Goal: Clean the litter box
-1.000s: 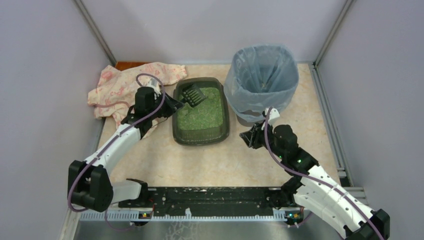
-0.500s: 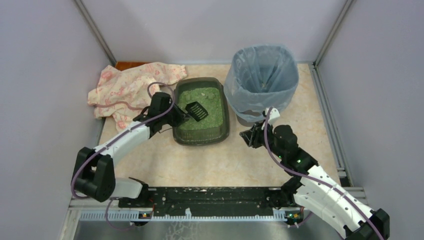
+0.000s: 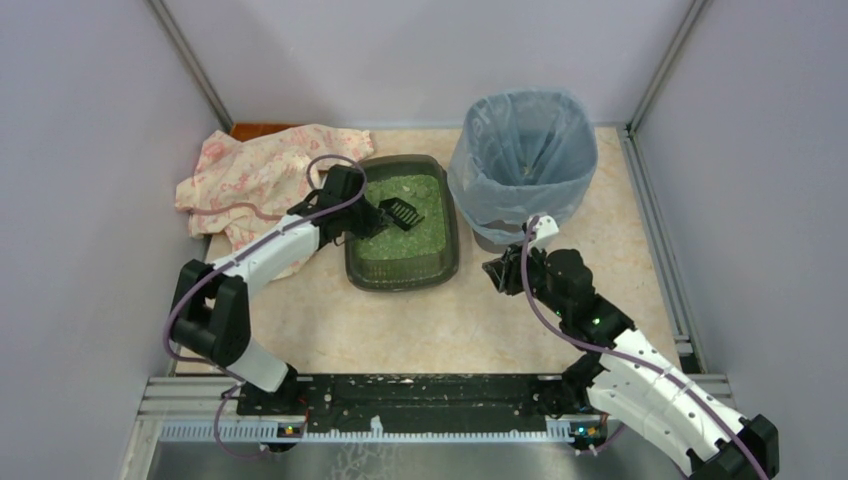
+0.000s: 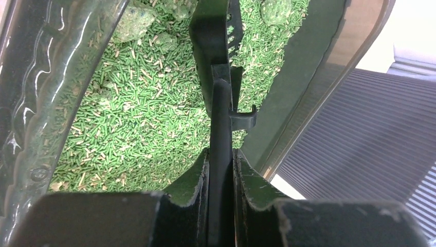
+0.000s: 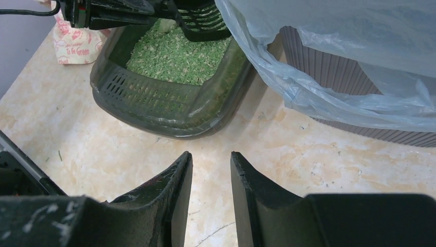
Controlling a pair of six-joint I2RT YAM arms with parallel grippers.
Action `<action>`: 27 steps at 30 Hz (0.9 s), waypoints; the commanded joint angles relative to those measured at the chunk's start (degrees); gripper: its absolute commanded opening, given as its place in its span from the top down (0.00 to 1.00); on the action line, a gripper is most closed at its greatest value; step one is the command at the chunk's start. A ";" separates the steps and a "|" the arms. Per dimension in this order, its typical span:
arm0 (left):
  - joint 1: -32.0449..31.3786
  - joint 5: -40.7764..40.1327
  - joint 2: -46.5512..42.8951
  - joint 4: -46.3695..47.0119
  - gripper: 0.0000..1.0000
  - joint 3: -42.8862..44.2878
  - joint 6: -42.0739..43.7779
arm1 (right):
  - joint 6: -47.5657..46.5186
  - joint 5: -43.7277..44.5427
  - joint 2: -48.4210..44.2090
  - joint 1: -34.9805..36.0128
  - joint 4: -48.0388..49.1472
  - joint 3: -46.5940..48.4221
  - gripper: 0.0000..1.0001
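**Q:** Left gripper (image 3: 376, 215) status?

**A:** It is clamping the scoop (image 3: 403, 210) by its handle over the litter box (image 3: 402, 280), which is sitting between the cloth (image 3: 250, 175) and the bin (image 3: 520, 160). The wrist view is cutting off the scoop's blade.

**Q:** Right gripper (image 3: 497, 272)?

**A:** Its fingers are standing apart, gripping nothing, near the bin. The overhead view is partly hiding them.

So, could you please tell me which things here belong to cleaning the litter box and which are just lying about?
For the job: litter box, black scoop gripped by the left gripper, bag-lined bin.
Just lying about: floral cloth left of the box.
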 commanded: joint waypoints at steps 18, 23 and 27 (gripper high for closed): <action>0.13 1.03 12.64 3.81 1.00 2.31 -8.00 | -1.72 -0.56 2.24 -0.13 3.07 3.05 0.66; 0.13 1.60 13.51 10.83 1.00 -1.95 -10.74 | -1.62 -0.42 1.77 -0.13 1.94 3.42 0.66; 0.18 4.88 15.04 16.87 1.00 -5.37 -11.47 | -1.61 -0.41 1.53 -0.13 0.77 3.76 0.66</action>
